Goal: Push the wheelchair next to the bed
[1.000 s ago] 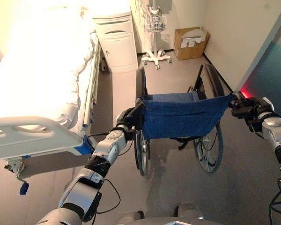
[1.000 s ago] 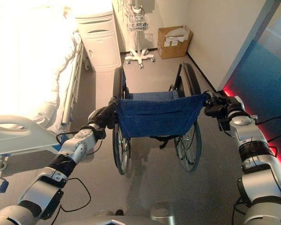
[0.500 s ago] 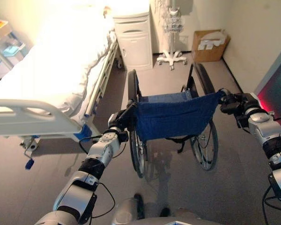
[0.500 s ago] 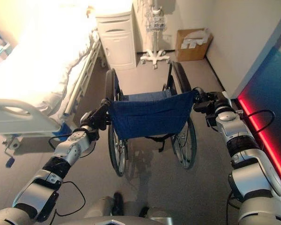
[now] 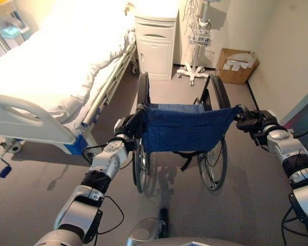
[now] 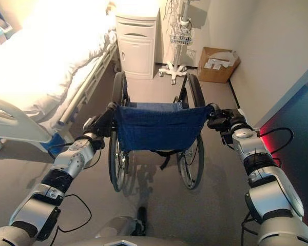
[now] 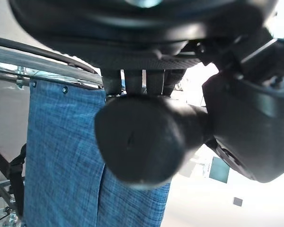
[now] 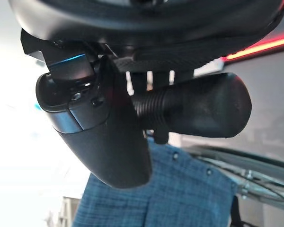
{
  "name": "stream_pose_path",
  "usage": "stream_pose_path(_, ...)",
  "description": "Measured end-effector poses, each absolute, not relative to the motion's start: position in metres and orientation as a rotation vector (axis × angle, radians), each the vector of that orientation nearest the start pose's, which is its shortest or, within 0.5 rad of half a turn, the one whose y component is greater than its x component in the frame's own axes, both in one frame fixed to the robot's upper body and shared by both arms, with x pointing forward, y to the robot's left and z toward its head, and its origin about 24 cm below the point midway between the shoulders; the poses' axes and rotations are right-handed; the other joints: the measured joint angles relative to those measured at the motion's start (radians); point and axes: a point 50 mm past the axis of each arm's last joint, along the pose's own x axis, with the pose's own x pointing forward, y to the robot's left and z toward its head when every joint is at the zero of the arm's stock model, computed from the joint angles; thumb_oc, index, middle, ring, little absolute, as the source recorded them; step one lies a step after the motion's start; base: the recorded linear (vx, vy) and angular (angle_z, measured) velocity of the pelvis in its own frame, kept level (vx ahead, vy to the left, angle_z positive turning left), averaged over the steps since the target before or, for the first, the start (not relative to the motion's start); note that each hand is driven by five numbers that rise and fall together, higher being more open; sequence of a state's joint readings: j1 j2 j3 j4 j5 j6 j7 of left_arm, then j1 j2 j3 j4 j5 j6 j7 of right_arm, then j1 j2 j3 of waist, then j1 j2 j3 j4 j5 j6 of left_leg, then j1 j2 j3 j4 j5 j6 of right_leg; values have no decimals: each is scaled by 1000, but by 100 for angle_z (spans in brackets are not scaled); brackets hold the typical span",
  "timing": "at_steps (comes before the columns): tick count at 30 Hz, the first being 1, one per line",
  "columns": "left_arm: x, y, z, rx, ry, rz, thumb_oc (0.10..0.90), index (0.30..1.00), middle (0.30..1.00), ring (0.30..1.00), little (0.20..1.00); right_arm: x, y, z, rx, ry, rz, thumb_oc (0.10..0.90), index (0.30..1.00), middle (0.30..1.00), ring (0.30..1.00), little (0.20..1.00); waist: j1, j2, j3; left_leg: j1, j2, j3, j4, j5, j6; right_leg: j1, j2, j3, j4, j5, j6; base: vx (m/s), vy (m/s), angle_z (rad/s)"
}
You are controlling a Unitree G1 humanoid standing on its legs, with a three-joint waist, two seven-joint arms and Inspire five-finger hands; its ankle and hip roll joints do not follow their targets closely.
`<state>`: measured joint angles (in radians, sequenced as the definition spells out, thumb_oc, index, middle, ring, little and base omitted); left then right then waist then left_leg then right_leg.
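A wheelchair [image 5: 182, 130] with a blue cloth back stands on the floor straight ahead, facing away from me. My left hand [image 5: 127, 128] is shut on its left push handle [image 7: 142, 142], fingers and thumb curled round the black grip. On the other side my right hand [image 6: 223, 120] is shut on the right push handle [image 8: 199, 106]. The white hospital bed [image 5: 51, 77] lies to the left, its foot end level with my left arm. A strip of floor separates the chair's left wheel [image 5: 141, 154] from the bed's side rail [image 5: 105, 95].
A white bedside cabinet [image 5: 155, 43] stands at the head of the bed, beyond the chair. Right of it are an IV stand on a wheeled base [image 5: 195, 72] and a cardboard box [image 5: 238, 64] by the wall. The wall [image 6: 277, 61] runs close along the right.
The whole picture has shifted: the cabinet now sits further right and the bed's foot end higher, so the camera turned left and advanced. Both hands keep hold of the handles.
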<state>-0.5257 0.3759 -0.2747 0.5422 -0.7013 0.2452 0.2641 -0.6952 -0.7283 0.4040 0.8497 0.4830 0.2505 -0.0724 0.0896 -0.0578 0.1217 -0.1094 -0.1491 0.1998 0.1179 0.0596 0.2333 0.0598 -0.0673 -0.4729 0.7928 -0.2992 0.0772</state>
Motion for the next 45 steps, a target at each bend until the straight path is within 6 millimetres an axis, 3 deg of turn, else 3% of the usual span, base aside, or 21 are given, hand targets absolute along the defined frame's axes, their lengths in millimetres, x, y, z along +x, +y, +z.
stream_pose_path(2,339,176,39,-126,393,78,400,300,300,300,300,345,-306,79,-397,452,-237,400,300,300,300,300,-18,-2,1,37,-39,-97,-4,-2,3,-12,-28,17,84,59,-14,189,47,37)
stream_pose_path(4,338,174,36,-128,400,75,400,300,300,300,300,344,-307,78,-390,451,-243,400,300,300,300,300,-9,25,4,82,-46,-201,-31,11,-7,-39,-46,73,94,27,-47,201,-55,-7)
stream_pose_path(6,337,173,35,-107,399,70,400,300,300,300,300,345,-310,82,-369,434,-256,400,300,300,300,300,-13,76,13,117,-26,-307,-57,28,-31,-50,-54,111,-83,0,-44,182,-140,5)
stream_pose_path(9,342,173,43,-96,365,72,400,300,300,300,300,347,-309,88,-371,403,-252,400,300,300,300,300,-23,109,38,132,13,-417,-66,17,-78,-115,-27,115,-364,25,-17,173,-184,23)
stream_pose_path(10,344,174,46,-93,355,74,400,300,300,300,300,347,-308,90,-376,393,-249,400,300,300,300,300,-30,108,44,130,22,-417,-66,8,-89,-139,-19,128,-435,37,3,210,-181,40)
stream_pose_path(12,347,186,57,-69,317,94,400,300,300,300,300,350,-300,96,-375,353,-229,400,300,300,300,300,-79,58,68,116,56,-227,-40,-62,-85,-147,-56,194,-705,159,104,331,-194,72)
stream_pose_path(14,349,188,61,-82,305,108,400,300,300,300,300,352,-297,101,-361,328,-226,400,300,300,300,300,-109,34,87,131,39,-250,-19,-83,-92,-130,-103,196,-755,288,152,373,-204,81)
stream_pose_path(16,351,187,64,-82,296,103,400,300,300,300,300,353,-299,104,-349,321,-235,400,300,300,300,300,-119,20,92,143,34,-280,-17,-93,-113,-89,-118,188,-784,365,154,319,-193,65)
stream_pose_path(17,352,187,64,-82,295,102,400,300,300,300,300,354,-299,106,-347,317,-240,400,300,300,300,300,-126,15,100,151,37,-280,-16,-109,-128,-68,-123,187,-766,392,113,297,-252,66)
stream_pose_path(19,352,179,64,-83,300,81,400,300,300,300,300,353,-305,111,-350,310,-268,400,300,300,300,300,-138,35,105,165,78,-199,-11,-121,-150,-64,-121,162,-683,333,37,298,-286,66)
stream_pose_path(22,353,174,65,-69,296,61,400,300,300,300,300,352,-311,114,-349,307,-292,400,300,300,300,300,-164,39,105,172,92,-190,-4,-128,-163,-65,-135,159,-582,252,36,242,-236,70)
stream_pose_path(24,355,173,65,-65,309,63,400,300,300,300,300,353,-310,116,-365,307,-298,400,300,300,300,300,-188,48,112,214,97,-204,-19,-128,-166,-136,-154,171,-384,170,21,345,-343,52)
stream_pose_path(25,353,177,61,-62,325,75,400,300,300,300,300,354,-305,115,-380,314,-286,400,300,300,300,300,-192,57,110,229,113,-219,-24,-140,-176,-171,-129,223,-340,151,0,193,-211,10)
stream_pose_path(27,352,186,60,-49,331,93,400,300,300,300,300,356,-297,114,-384,321,-265,400,300,300,300,300,-191,49,104,228,128,-221,-2,-168,-204,-157,-79,231,-469,164,3,183,-218,12)
stream_pose_path(29,352,194,62,-45,330,136,400,300,300,300,300,360,-283,115,-377,306,-254,400,300,300,300,300,-216,47,96,142,174,-132,200,-240,-279,-134,-49,183,-508,192,-57,283,-321,39)
stream_pose_path(31,355,196,65,-46,324,151,400,300,300,300,300,362,-279,116,-377,303,-256,400,300,300,300,300,-206,45,95,4,209,-96,463,-223,-318,-132,-26,187,-506,163,-75,225,-202,14)
stream_pose_path(33,351,198,58,-39,348,164,400,300,300,300,300,363,-277,116,-384,306,-249,400,300,300,300,300,-167,49,92,-21,228,-81,552,-162,-380,-105,-24,188,-512,162,-94,242,-110,-25)
stream_pose_path(35,349,198,55,-37,356,165,400,300,300,300,300,364,-274,116,-388,305,-245,400,300,300,300,300,-154,51,92,-40,232,-80,564,-157,-374,-77,-16,182,-533,154,-103,219,-22,0)
stream_pose_path(38,349,199,54,-24,357,169,400,300,300,300,300,365,-272,114,-398,307,-251,400,300,300,300,300,-126,46,93,-36,233,-39,446,-157,-371,-34,-4,187,-574,154,-113,313,86,-6)
stream_pose_path(41,349,201,51,-19,368,173,400,300,300,300,300,364,-269,110,-413,321,-258,400,300,300,300,300,-114,45,93,-18,221,-31,165,-154,-373,36,25,205,-651,165,-110,408,115,-9)
stream_pose_path(45,346,209,47,-8,382,181,400,300,300,300,300,361,-264,96,-399,360,-257,400,300,300,300,300,-84,59,94,-29,264,-34,-115,-39,-349,165,92,236,-765,174,-107,348,113,-33)
